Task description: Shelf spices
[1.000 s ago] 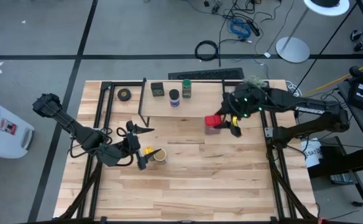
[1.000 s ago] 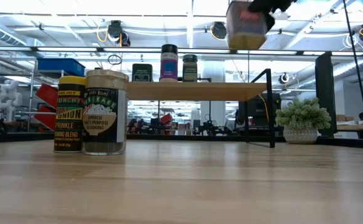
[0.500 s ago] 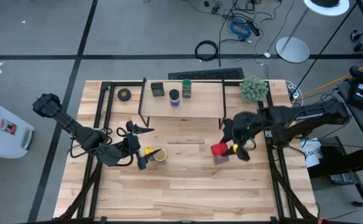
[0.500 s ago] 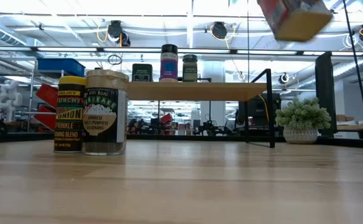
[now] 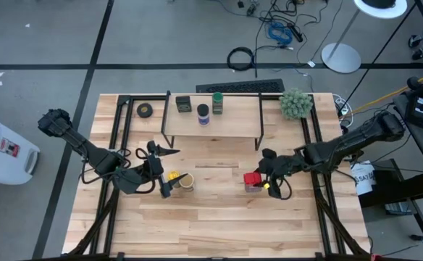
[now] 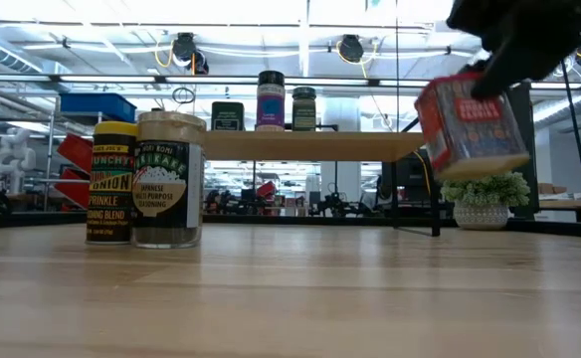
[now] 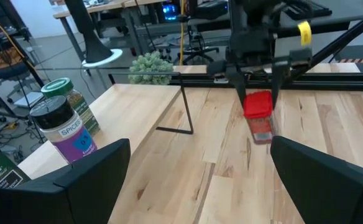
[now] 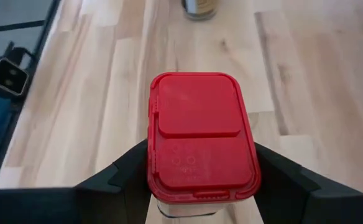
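High view: my right gripper [image 5: 258, 182], clamped on the red tin [image 5: 253, 180], has swung back off the shelf [image 5: 211, 122] toward the tabletop; shelving seems undone. Left gripper [image 5: 161, 177] gapes beside the jars.

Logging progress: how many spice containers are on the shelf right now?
3, side by side on the shelf: dark boxy tin, black-lidded jar, green-lidded jar. None looks hidden.

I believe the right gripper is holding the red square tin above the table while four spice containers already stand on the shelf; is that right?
Not quite: only three containers stand on the shelf, as the high view shows: the dark boxy tin, the black-lidded jar and the green-lidded jar. The rest holds: the right gripper does hold the red square tin above the table.
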Tool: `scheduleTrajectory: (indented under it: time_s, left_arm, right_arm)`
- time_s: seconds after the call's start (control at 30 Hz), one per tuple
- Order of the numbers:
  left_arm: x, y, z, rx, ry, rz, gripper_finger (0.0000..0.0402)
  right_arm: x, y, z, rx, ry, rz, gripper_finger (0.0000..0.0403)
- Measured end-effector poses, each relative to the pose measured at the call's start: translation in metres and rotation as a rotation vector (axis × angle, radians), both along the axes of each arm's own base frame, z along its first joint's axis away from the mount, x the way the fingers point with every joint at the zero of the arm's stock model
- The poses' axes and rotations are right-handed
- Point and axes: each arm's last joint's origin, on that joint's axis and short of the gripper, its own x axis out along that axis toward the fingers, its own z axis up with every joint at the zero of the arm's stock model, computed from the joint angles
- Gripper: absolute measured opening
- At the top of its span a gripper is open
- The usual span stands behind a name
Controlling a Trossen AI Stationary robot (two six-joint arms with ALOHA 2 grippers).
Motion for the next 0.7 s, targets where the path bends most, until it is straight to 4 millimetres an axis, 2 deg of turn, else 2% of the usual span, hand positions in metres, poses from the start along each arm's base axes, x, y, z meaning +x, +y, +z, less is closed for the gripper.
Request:
scheduleTrajectory:
  time_s: [0.17,0.4,0.7]
  left_arm:
    - [0.000,0.000,0.000,0.000,0.000,0.000,0.0398]
    - [0.000,0.000,0.000,0.000,0.000,0.000,0.0398]
    - [0.000,0.000,0.000,-0.002,-0.002,0.001,0.0398]
  right_arm:
    - [-0.006,0.001,-0.017,-0.030,-0.006,-0.064,0.0215]
    - [-0.011,0.002,-0.032,-0.099,-0.004,-0.107,0.0215]
    - [-0.001,0.009,-0.045,-0.155,-0.020,-0.035,0.0215]
